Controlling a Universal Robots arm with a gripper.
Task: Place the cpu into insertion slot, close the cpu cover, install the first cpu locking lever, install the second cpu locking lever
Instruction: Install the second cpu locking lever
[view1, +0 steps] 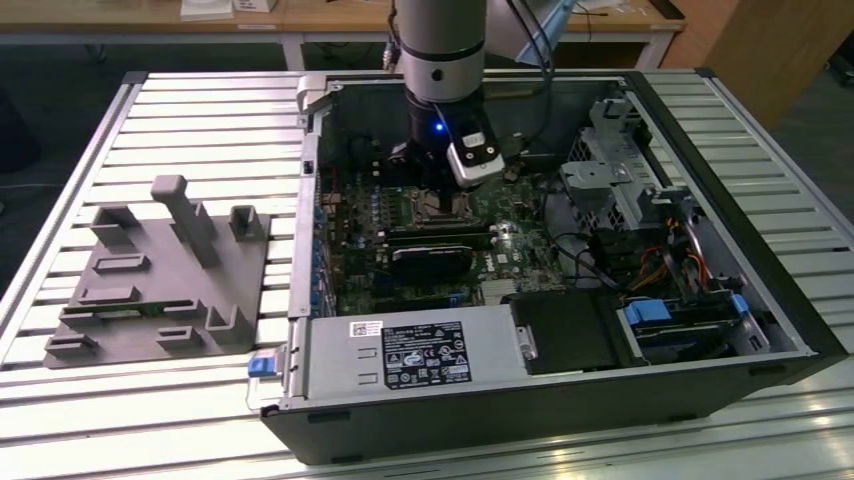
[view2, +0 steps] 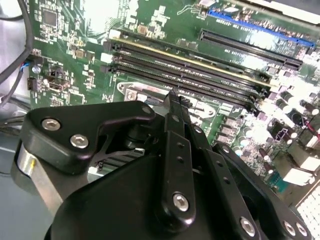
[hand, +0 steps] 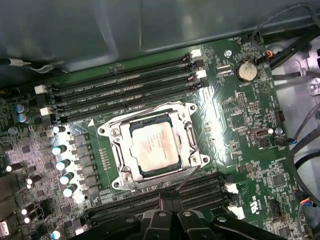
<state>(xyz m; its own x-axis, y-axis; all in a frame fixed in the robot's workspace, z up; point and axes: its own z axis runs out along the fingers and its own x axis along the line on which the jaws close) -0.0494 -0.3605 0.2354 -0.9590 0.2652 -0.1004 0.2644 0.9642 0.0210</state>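
In the first wrist view the cpu (hand: 152, 147) lies flat in the insertion slot (hand: 106, 131) on the green board, its silver-grey top showing through the cut-out of the cpu cover (hand: 120, 155), which is down over it. A thin wire lever (hand: 187, 179) runs from the socket's corner toward my gripper (hand: 167, 201). The black fingers look shut with nothing between them, just beside the socket's edge. In the exterior view the gripper (view1: 451, 192) hangs low over the socket (view1: 441, 207) inside the open case. The second wrist view shows the fingertips (view2: 172, 98) together close above the board.
Long black memory slots (hand: 125, 85) flank the socket on two sides. A black graphics card (view1: 430, 258), a power supply (view1: 414, 355), a drive cage (view1: 607, 185) and cables (view1: 667, 255) crowd the case. A grey fixture (view1: 160, 270) sits on the slatted table at the exterior view's left.
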